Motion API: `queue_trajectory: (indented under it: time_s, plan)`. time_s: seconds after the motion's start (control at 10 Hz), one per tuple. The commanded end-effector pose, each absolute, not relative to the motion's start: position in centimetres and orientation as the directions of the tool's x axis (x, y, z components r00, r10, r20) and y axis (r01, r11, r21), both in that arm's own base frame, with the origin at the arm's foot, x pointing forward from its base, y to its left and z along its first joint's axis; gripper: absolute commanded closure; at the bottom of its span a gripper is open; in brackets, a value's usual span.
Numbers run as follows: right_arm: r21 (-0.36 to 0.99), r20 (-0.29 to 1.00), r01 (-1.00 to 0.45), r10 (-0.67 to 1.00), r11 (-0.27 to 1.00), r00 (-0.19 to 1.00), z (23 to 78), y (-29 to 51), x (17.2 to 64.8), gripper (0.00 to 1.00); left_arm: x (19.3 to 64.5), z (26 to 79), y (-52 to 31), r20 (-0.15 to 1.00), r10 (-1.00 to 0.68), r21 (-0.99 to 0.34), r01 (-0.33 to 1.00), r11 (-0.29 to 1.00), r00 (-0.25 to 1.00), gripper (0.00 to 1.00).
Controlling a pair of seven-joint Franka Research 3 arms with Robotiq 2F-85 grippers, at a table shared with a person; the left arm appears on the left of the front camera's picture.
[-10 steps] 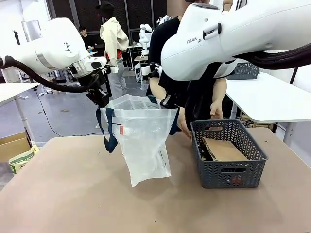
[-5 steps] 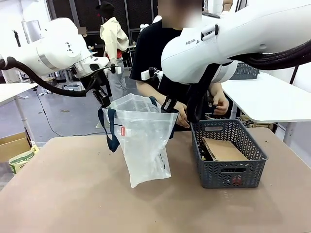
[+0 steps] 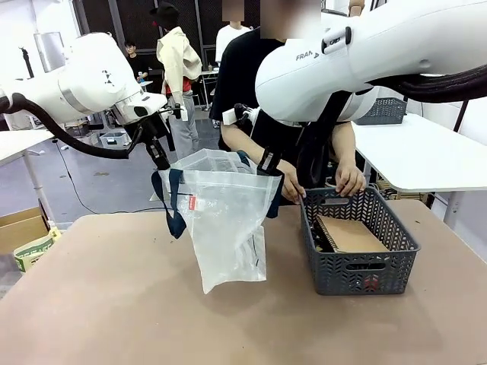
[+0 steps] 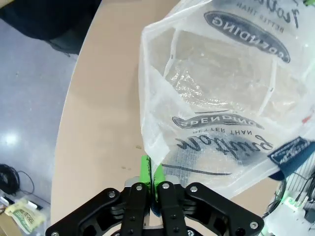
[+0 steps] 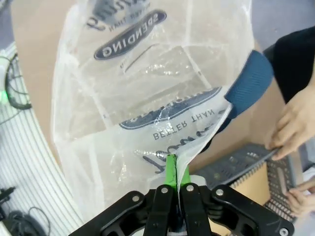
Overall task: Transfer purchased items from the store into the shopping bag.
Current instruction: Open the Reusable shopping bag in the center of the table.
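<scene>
Your left gripper [image 4: 149, 173] and right gripper [image 5: 173, 169] are clamped on the shopping bag [image 3: 224, 228] rim, mouth up. Purchased items [image 3: 351, 234] lie flat in the basket [image 3: 358, 270] just to its right. The person's hand [image 3: 350, 181] is nearest them.

Floor [image 3: 99, 182] grey, glossy. White left table [image 3: 19, 146] and white right table [image 3: 426, 160] noted. Cardboard box [image 3: 17, 228] on floor, left. Rear wall [image 3: 190, 19] dark-panelled.

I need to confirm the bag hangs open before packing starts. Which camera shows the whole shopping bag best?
The front view: the shopping bag hangs full-length between the left gripper and the right gripper, its mouth held open. Each wrist view looks down into that mouth, with that gripper's green pads pinched on the rim.
</scene>
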State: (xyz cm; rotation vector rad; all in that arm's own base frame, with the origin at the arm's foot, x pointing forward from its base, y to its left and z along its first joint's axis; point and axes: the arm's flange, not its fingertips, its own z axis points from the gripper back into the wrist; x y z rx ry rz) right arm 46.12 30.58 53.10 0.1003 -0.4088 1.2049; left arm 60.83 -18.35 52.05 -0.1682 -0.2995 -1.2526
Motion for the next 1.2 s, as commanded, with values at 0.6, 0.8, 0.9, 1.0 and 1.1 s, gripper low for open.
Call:
queue_trajectory:
  time_s: [0.6, 0.8, 0.9, 1.0, 1.1]
  plan:
    - [-0.155, 0.317, -0.920, 0.900, 0.361, 0.299, 52.9, 29.2, 46.4, 1.00, 60.8, 51.9, -18.4, 0.319, -0.915, 0.069, 0.957, 0.283, 0.247, 1.00]
    - [-0.155, 0.317, -0.920, 0.900, 0.361, 0.299, 52.9, 29.2, 46.4, 1.00, 60.6, 52.0, -18.5, 0.329, -0.910, 0.066, 0.955, 0.289, 0.252, 1.00]
    - [-0.155, 0.317, -0.920, 0.900, 0.361, 0.299, 52.9, 29.2, 46.4, 1.00, 60.6, 51.8, -18.9, 0.333, -0.907, 0.054, 0.955, 0.290, 0.257, 1.00]
    - [-0.155, 0.317, -0.920, 0.900, 0.361, 0.299, 52.9, 29.2, 46.4, 1.00, 60.6, 51.8, -19.1, 0.335, -0.906, 0.053, 0.954, 0.294, 0.260, 1.00]
    - [-0.155, 0.317, -0.920, 0.900, 0.361, 0.299, 52.9, 29.2, 46.4, 1.00, 60.5, 52.0, -18.6, 0.329, -0.911, 0.064, 0.956, 0.286, 0.250, 1.00]
